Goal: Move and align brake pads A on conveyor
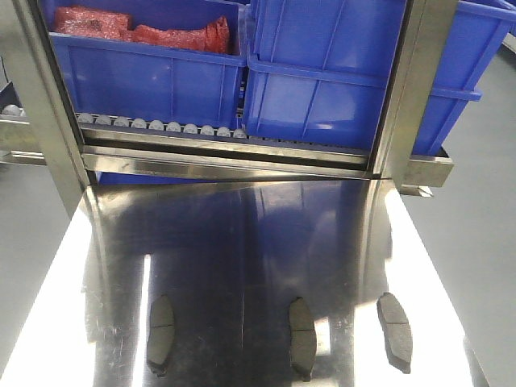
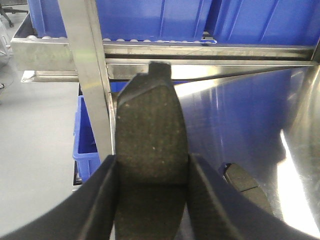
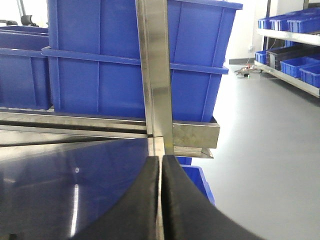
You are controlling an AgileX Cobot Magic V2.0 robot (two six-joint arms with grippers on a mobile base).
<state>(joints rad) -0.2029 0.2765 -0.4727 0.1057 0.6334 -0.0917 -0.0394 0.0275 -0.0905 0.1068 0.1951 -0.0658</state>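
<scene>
Fingers of the left gripper fill the bottom of the left wrist view, clamped from both sides on the held brake pad. Its dark gritty face runs up the centre of the frame to a small tab at the top end. A steel post stands behind it at upper left, and the steel tabletop spreads to the right. At lower right of that view another brake pad lies flat on the tabletop, partly hidden by the right-hand finger. I cannot tell which of the lying pads it is.

At bottom centre of its own wrist view, the right gripper has its fingers pressed together with only a hairline seam and nothing between them.

In the front view three pads lie flat on the shiny tabletop along the bottom of the frame, each running lengthwise up the picture and well apart from the others. They are the left pad, the middle pad and the right pad, which is slightly slanted. Across the upper frame a row of small grey rollers carries blue bins. The upper-left one holds red crinkled material.
</scene>
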